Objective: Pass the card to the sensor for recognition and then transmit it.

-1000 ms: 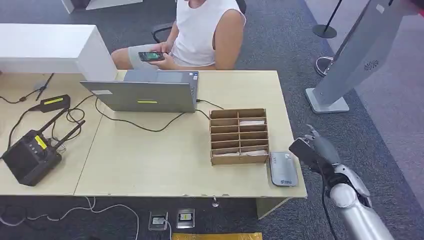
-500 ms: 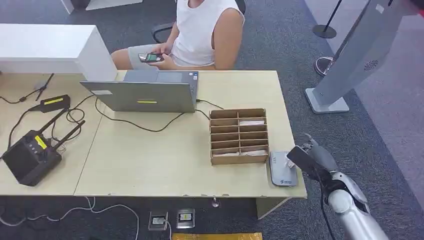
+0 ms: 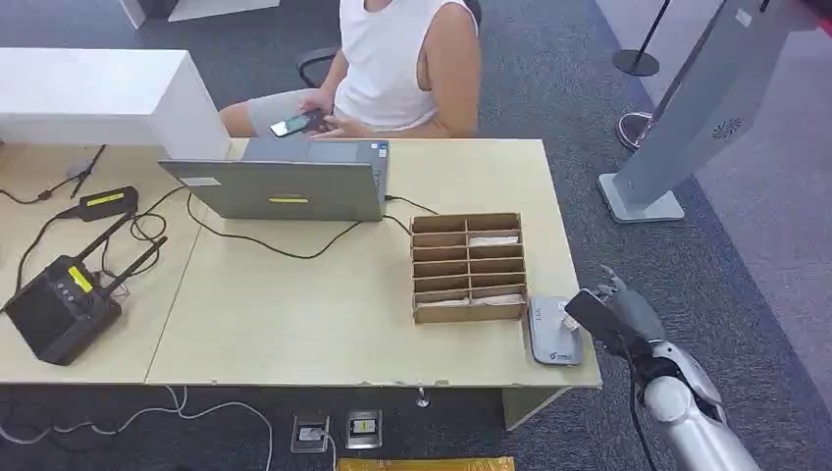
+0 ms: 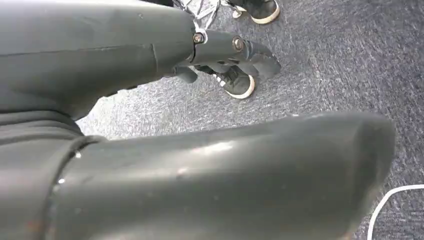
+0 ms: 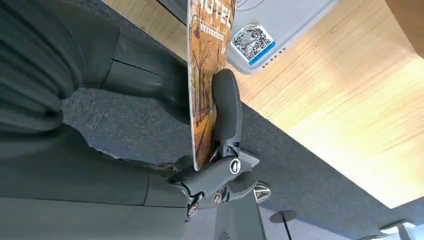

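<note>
My right hand (image 3: 628, 312) hangs just off the table's right front corner, pinching a card (image 3: 592, 312) that looks whitish from above. The right wrist view shows the card (image 5: 206, 75) edge-on, printed with an orange tree picture, a dark finger (image 5: 226, 105) pressed on its face. The card's edge sits right beside the grey sensor (image 3: 554, 332), a flat reader lying at the table corner; whether they touch I cannot tell. The sensor (image 5: 285, 17) carries a QR sticker. My left hand (image 4: 220, 55) hangs over the carpet with fingers apart and nothing in it.
A wooden sorting box (image 3: 469, 267) with cards in its slots stands just left of the sensor. Behind it is a laptop (image 3: 285, 182) with a seated person (image 3: 402, 64) holding a phone. A black antenna device (image 3: 59, 304) is at the left, a grey kiosk (image 3: 687, 108) at the right.
My right hand has dropped and drawn in towards the sensor with the card, and is still moving. The person has shifted the phone a little.
</note>
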You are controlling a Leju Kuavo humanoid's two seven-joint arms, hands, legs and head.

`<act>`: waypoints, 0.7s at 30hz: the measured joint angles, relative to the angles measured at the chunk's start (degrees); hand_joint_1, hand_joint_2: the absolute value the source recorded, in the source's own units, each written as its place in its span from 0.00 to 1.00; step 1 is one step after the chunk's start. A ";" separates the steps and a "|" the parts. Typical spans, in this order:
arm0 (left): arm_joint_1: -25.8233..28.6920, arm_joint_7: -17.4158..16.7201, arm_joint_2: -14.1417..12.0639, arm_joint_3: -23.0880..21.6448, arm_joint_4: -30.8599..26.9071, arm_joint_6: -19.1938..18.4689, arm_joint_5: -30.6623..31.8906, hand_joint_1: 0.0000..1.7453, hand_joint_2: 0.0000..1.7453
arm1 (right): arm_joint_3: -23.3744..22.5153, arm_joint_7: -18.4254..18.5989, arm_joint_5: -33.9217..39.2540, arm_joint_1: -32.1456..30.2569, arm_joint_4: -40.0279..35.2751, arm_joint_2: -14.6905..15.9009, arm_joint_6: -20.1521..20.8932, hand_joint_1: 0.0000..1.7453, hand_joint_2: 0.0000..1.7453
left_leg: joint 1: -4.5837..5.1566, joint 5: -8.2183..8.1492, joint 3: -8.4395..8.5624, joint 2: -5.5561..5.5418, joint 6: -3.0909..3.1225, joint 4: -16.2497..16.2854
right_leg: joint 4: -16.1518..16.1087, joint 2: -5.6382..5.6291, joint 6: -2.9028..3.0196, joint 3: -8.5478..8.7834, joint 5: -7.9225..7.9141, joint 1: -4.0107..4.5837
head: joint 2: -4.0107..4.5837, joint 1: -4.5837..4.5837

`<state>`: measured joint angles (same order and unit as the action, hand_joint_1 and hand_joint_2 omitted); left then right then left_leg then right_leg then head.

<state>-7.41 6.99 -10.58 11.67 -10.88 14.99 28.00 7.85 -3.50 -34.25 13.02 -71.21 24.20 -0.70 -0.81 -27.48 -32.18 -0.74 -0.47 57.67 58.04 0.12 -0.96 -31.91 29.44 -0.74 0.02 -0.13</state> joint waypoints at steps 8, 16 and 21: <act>-0.06 0.00 0.04 0.00 0.00 -0.07 0.87 0.00 0.00 | 0.04 0.31 -1.82 3.61 -0.02 0.70 -1.51 1.00 1.00 | 0.03 0.00 -0.06 0.00 0.00 0.00 | 0.00 0.01 0.00 -0.06 -0.01 -0.04 | 0.00 0.02; -0.95 -0.02 0.09 -0.02 -0.02 -0.59 2.62 0.00 0.00 | -0.31 -0.81 -5.07 16.28 -1.20 1.84 -4.24 1.00 1.00 | 0.07 0.08 -0.16 0.10 -0.03 0.02 | 0.06 -0.12 0.04 -0.21 -0.13 -0.08 | 0.00 0.00; -2.16 -0.81 0.17 -0.02 -0.07 -1.11 3.74 0.00 0.00 | 0.50 -1.77 -9.71 27.30 -1.07 1.86 -8.00 1.00 1.00 | 0.04 0.12 -0.19 0.05 -0.02 0.01 | 0.07 -0.04 0.04 -0.16 -0.12 -0.05 | 0.00 0.02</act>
<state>-9.56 6.18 -10.40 11.65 -10.95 13.88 31.74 8.35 -5.27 -43.96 40.31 -72.28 26.05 -8.70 -0.77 -27.37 -32.37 -0.69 -0.49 57.69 58.11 0.08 -0.92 -32.07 29.32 -0.79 0.02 -0.11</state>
